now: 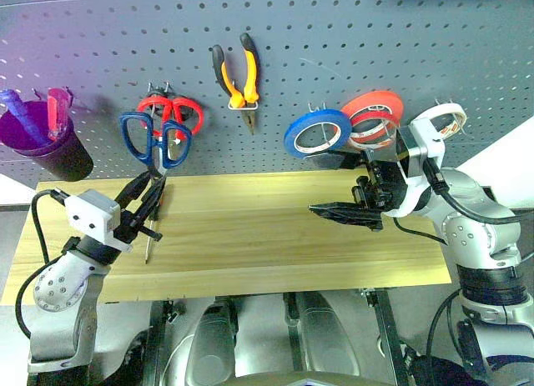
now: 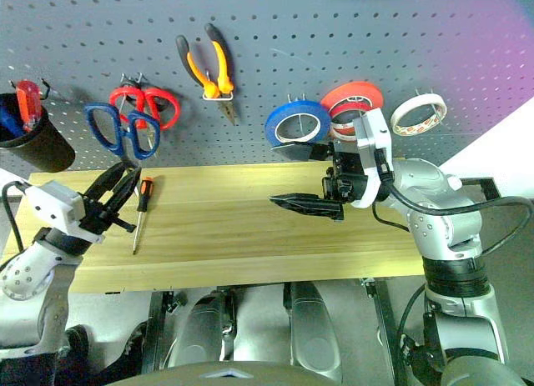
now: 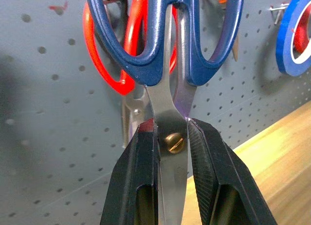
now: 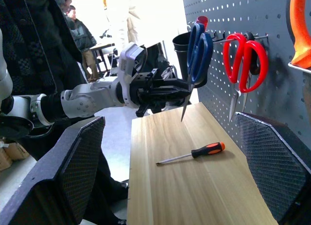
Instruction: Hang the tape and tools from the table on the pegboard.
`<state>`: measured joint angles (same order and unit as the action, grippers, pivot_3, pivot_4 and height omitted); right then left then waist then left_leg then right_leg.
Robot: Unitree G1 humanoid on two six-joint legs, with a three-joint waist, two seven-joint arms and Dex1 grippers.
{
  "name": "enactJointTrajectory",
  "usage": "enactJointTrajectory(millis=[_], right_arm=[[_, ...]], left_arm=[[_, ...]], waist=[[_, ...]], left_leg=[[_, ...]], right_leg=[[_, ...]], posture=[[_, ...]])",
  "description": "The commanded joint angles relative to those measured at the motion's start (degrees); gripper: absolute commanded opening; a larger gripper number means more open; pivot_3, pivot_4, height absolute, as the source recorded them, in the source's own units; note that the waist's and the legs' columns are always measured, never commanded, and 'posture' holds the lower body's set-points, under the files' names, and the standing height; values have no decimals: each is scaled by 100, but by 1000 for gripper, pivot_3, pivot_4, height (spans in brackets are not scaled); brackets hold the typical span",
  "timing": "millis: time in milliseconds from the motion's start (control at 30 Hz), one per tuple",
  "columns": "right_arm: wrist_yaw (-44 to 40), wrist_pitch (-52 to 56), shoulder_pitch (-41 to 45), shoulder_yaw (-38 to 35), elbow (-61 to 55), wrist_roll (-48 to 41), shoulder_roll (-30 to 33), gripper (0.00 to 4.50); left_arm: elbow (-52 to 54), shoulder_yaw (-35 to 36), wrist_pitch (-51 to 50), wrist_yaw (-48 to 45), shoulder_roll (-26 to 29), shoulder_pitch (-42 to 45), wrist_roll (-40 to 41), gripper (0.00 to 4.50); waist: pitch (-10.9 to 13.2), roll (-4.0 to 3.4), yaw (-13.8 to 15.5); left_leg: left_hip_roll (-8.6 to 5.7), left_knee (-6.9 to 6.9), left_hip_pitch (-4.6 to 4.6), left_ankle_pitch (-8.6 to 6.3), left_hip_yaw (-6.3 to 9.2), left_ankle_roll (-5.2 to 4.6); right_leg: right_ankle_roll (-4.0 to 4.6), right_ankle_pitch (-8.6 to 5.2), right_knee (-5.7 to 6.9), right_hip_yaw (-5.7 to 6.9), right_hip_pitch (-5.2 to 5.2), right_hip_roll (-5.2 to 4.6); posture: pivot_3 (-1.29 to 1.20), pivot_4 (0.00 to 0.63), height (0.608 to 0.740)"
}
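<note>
Black fingers of the left gripper (image 3: 172,152) were seen pinched on the steel blades of the blue-handled scissors (image 1: 155,140), at the pivot screw, handles raised against the dark grey perforated pegboard (image 1: 334,36) beside the red-handled scissors (image 1: 171,112). Right gripper (image 1: 346,213) was held spread wide and empty over the light wooden table (image 1: 275,236). Cream tape ring (image 1: 440,117) and orange-and-black pliers (image 1: 238,77) were already hung; the orange-handled screwdriver (image 2: 140,209) was left on the table. Risk judged: handle loop missing its hook, or snagging the red pair, since the blade grip allows swivel. Blade contact was shown by the left wrist view; the screwdriver was clearest in the right wrist view.
</note>
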<state>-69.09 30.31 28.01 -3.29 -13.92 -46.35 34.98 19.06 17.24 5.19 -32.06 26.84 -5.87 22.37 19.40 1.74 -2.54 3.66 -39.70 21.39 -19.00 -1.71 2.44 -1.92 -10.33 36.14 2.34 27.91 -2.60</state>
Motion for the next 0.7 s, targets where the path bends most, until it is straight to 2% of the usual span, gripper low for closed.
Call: enactJointTrajectory(millis=[33, 267, 433, 533, 700], right_arm=[[0, -77, -20, -140, -229, -54, 57, 4500], [32, -120, -32, -123, -205, 16, 60, 4500], [39, -119, -35, -101, -259, 17, 64, 4500], [83, -98, -39, -123, -309, -10, 69, 4500], [122, -147, -71, -144, -311, 25, 79, 4500]], left_arm=[[137, 27, 1, 30, 21, 34, -21, 598], [2, -7, -454, 299, -47, 246, -17, 598], [-646, -412, -239, 497, 130, 536, -1098, 598], [-651, -493, -442, 356, 18, 653, -789, 598], [-628, -444, -637, 346, -58, 758, -582, 2000]], waist=[[0, 0, -4], [0, 0, -13], [-1, -1, -5], [-1, -1, -31], [-1, -1, -15]], left_leg=[[0, -2, 0, 0, 0, 0], [0, -11, -1, 0, 2, 0], [0, -16, -6, 0, 6, -1], [0, -19, -13, -1, 6, -1], [0, -21, -11, -1, 9, -1]], right_leg=[[0, 0, 0, 0, -1, 0], [0, 0, 2, 0, -5, 0], [0, 0, 4, 3, -15, 1], [0, 0, 1, 3, -26, 0], [-1, 0, 2, 4, -26, 1]], posture=[[-109, 292, 733], [-115, 294, 733], [-125, 292, 733], [-133, 287, 733], [-137, 284, 733]])
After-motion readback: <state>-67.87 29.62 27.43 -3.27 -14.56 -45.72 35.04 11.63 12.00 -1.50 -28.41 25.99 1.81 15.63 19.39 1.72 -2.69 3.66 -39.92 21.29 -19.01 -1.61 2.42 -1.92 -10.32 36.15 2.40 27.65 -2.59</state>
